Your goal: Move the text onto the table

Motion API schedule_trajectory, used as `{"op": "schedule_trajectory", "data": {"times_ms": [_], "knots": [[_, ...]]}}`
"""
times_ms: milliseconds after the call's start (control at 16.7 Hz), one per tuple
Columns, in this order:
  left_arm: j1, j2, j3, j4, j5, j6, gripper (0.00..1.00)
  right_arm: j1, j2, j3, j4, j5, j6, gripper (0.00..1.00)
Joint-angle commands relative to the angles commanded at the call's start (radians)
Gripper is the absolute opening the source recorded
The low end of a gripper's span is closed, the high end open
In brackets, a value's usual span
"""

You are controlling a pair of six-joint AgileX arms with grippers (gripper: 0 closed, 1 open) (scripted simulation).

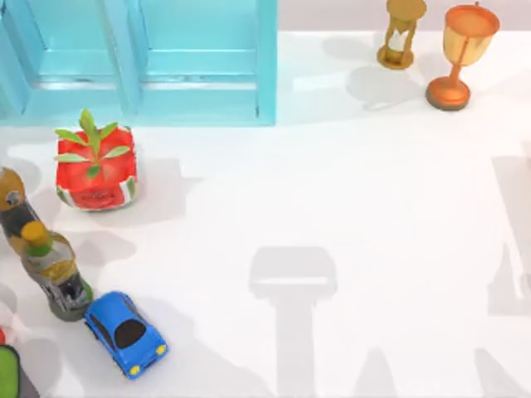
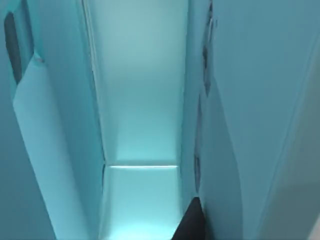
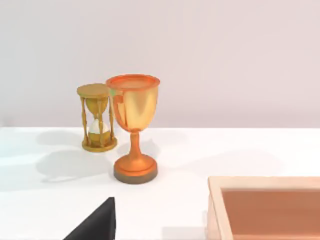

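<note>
Two arms under my control, left gripper (image 2: 190,222) inside the turquoise cabinet (image 1: 141,58), jaw state unclear, right gripper (image 3: 97,225) near the trophy cup (image 3: 133,125), hourglass (image 3: 96,117) and wooden tray (image 3: 265,207), grip unreadable.

Left arm's dark two-finger gripper: one black fingertip (image 2: 192,222) visible at edge of left wrist view; finger spacing undeterminable. Right arm's dark two-finger gripper: one black finger (image 3: 97,225) at edge of right wrist view; spacing undeterminable.
</note>
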Motion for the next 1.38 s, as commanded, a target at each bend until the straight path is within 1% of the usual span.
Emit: {"op": "schedule_trajectory", "data": {"times_ms": [60,600,720,960,1380], "knots": [[0.000,0.000,0.000,0.000,0.000,0.000,0.00,0.000,0.000,0.000,0.000,0.000,0.000,1.00],[0.001,-0.004,-0.002,-0.002,0.001,0.001,0.00,0.000,0.000,0.000,0.000,0.000,0.000,1.00],[0.014,-0.039,-0.017,-0.029,0.011,0.005,0.00,0.000,0.000,0.000,0.000,0.000,0.000,1.00],[0.074,-0.233,-0.092,-0.168,0.065,0.028,0.00,0.000,0.000,0.000,0.000,0.000,0.000,1.00],[0.222,-0.746,-0.270,-0.504,0.198,0.091,0.00,0.000,0.000,0.000,0.000,0.000,0.000,1.00]]}}
